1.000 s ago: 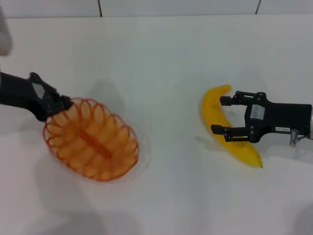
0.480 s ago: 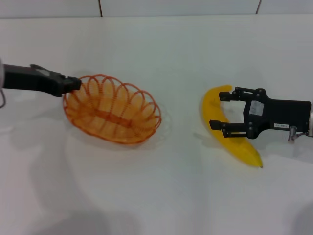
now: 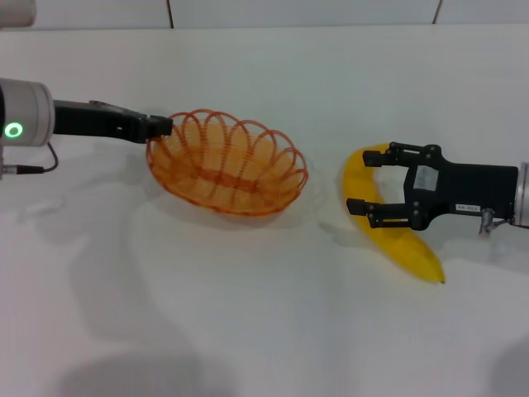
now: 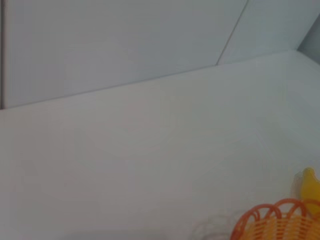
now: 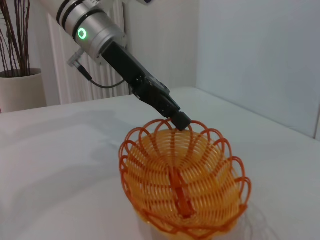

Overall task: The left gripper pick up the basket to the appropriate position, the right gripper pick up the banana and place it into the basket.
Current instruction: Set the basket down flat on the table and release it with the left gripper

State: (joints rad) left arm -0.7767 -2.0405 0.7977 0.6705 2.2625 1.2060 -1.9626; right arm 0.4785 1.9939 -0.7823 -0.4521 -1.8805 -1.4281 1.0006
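We hold the basket (image 3: 227, 165) by its rim in our left gripper (image 3: 157, 126), clamped – a thin grip that could slip. Our right gripper (image 3: 374, 184), jaws apart, hovers above the banana (image 3: 388, 219) on the table – closing off-centre might roll it.

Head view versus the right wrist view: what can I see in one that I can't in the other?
Only the head view shows the banana lying on the white table, with the right gripper open above it. Only the right wrist view shows a potted plant and a radiator in the background. Both show the orange basket and the left gripper shut on its rim, plus that arm's green light.
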